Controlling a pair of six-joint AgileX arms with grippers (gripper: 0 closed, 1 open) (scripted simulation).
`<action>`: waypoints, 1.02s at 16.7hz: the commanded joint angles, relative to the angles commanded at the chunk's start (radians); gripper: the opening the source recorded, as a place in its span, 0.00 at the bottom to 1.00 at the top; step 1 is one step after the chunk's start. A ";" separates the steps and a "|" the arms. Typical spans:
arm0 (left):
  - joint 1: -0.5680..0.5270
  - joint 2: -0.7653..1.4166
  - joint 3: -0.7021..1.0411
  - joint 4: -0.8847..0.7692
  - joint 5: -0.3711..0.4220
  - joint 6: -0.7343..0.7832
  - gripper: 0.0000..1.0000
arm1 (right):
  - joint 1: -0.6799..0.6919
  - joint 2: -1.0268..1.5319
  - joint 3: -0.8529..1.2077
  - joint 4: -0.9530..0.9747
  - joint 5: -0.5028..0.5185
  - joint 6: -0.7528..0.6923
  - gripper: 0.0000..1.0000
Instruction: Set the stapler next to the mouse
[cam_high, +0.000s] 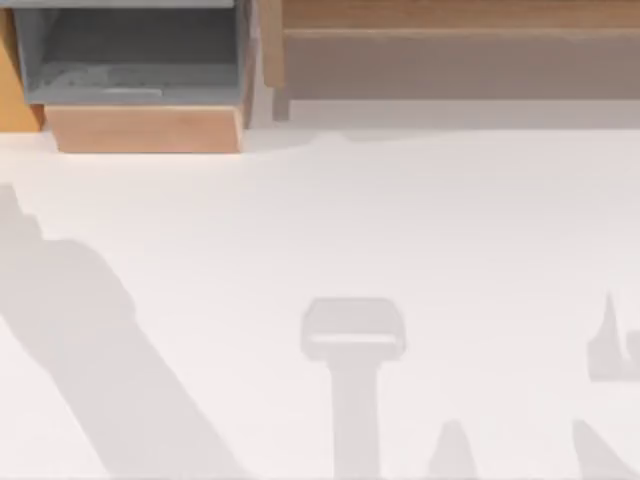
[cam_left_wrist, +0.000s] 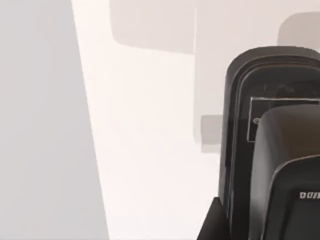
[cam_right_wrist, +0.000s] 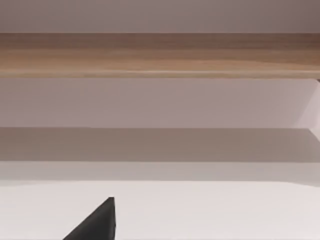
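we see the stapler (cam_left_wrist: 272, 150) close up in the left wrist view: a glossy black body with a rounded end and pale lettering on its near part, with the white worktop (cam_left_wrist: 150, 165) behind it. we cannot tell whether it rests on the worktop or hangs above it. a dark corner at its foot looks like part of the left tool (cam_left_wrist: 212, 227), just beside the stapler. we cannot tell whether that tool is wide, narrow or holding the stapler.

in the top view, an open wooden box (cam_high: 145, 128) with a grey inside stands at 11 o'clock. a long wooden shelf (cam_high: 450, 20) runs along the back edge at 1 o'clock. soft grey shadows lie on the worktop: a broad slanting one (cam_high: 100, 370) at 8 o'clock, one with a wide head on a narrow stem (cam_high: 353, 345) at 6 o'clock, and smaller ones (cam_high: 610, 350) at 4 o'clock.

in the right wrist view, the wooden shelf crosses the picture above a pale wall. a black wedge, part of the right tool (cam_right_wrist: 97, 222), pokes in over the worktop. we cannot tell its state either.
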 joint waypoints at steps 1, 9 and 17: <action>-0.007 -0.011 -0.003 -0.006 0.005 0.007 0.00 | 0.000 0.000 0.000 0.000 0.000 0.000 1.00; -0.033 -0.043 0.002 -0.008 0.013 0.016 0.00 | 0.000 0.000 0.000 0.000 0.000 0.000 1.00; 0.005 0.017 0.004 0.085 -0.018 -0.026 0.00 | 0.000 0.000 0.000 0.000 0.000 0.000 1.00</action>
